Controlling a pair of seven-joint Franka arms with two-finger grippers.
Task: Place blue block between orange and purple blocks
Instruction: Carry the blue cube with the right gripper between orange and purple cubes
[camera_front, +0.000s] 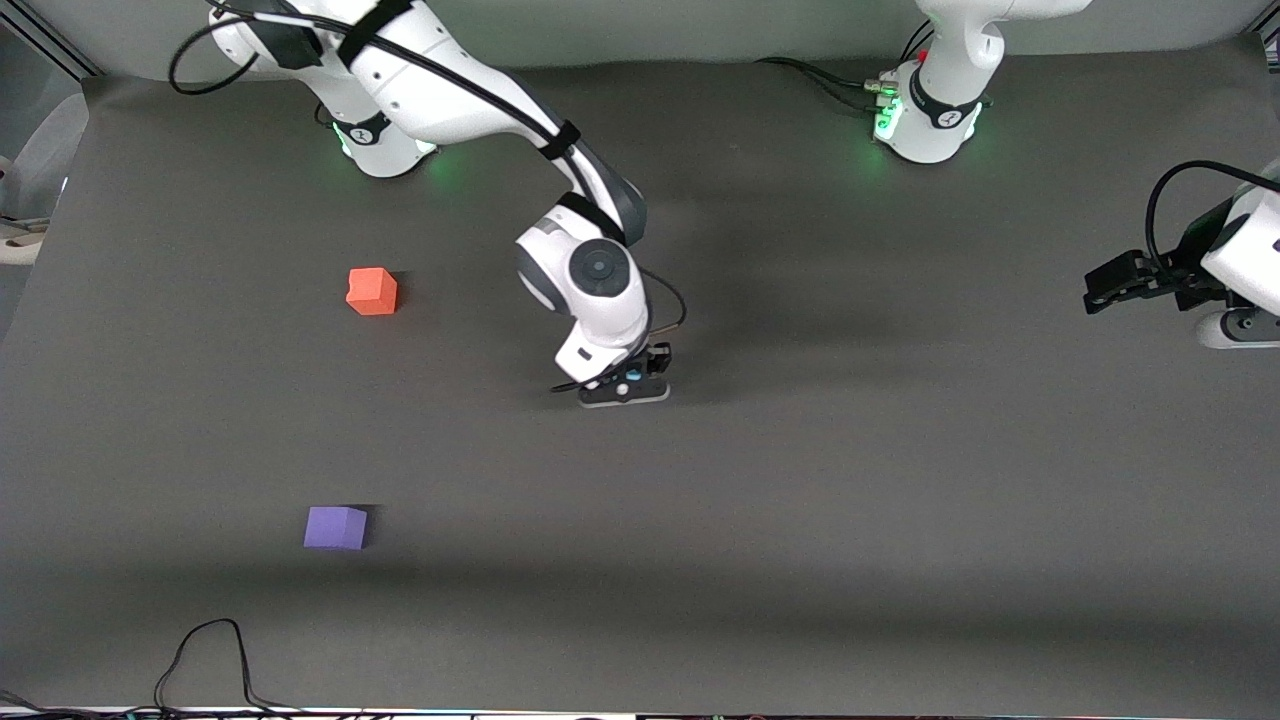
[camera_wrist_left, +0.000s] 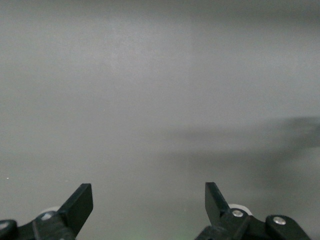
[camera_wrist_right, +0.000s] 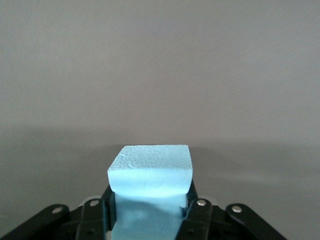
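The blue block (camera_wrist_right: 150, 170) is clamped between the fingers of my right gripper (camera_wrist_right: 150, 215), which pinch its sides. In the front view my right gripper (camera_front: 625, 385) is low over the middle of the grey mat, and the gripper hides most of the block. The orange block (camera_front: 372, 291) lies toward the right arm's end of the table. The purple block (camera_front: 336, 527) lies nearer the front camera than the orange one, with bare mat between them. My left gripper (camera_front: 1100, 288) waits open and empty at the left arm's end; it also shows in the left wrist view (camera_wrist_left: 148, 192).
The grey mat (camera_front: 850, 500) covers the table. A black cable (camera_front: 210, 650) loops onto the mat at the edge nearest the front camera, close to the purple block. The two arm bases stand along the edge farthest from that camera.
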